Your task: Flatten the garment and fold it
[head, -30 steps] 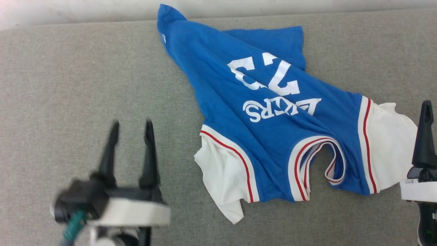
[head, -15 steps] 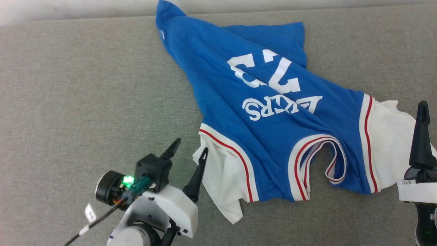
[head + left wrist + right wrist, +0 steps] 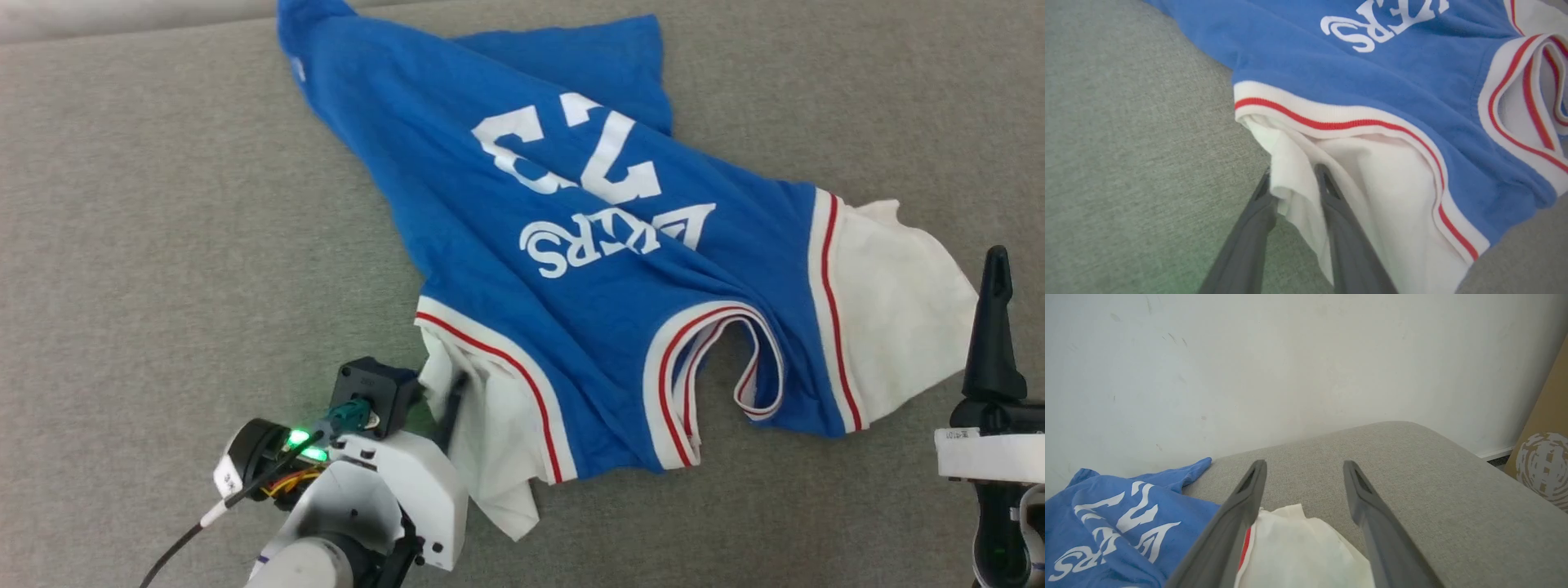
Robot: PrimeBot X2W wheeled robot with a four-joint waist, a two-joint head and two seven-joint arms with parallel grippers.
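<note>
left gripper (image 3: 1294,176) pinching white sleeve fold, lower left | garment (image 3: 571,318) long axis runs to upper left | right gripper (image 3: 1304,465) spread, just beside other sleeve, lower right

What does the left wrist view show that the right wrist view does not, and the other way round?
Left wrist view, not the right: the left gripper, its fingers on either side of a fold of one white sleeve, and the striped collar. Right wrist view, not the left: the right gripper, open near the other white sleeve, a pale wall and a brown box. Both: the garment, blue with white lettering, and the grey cushion.
</note>
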